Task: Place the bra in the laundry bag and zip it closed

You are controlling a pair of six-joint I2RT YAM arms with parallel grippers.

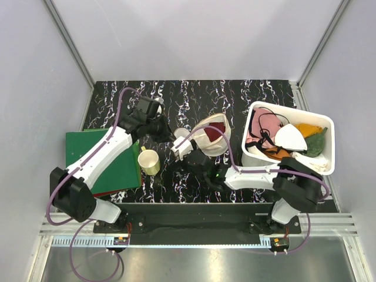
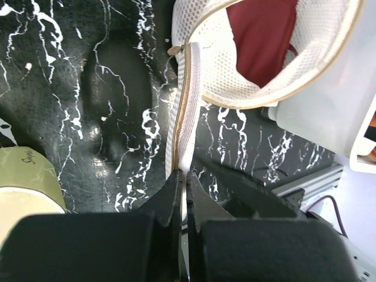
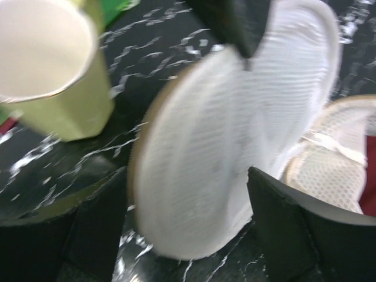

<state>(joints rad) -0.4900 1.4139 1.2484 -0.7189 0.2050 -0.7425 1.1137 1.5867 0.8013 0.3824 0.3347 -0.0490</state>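
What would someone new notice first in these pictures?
The round cream-white mesh laundry bag gapes open mid-table, the dark red bra showing inside. The left gripper pinches the bag's edge. To its right, a white bin holds pink, orange and green cloths.

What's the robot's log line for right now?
bra inside laundry bag | bag unzipped | left gripper shut on bag | right gripper open
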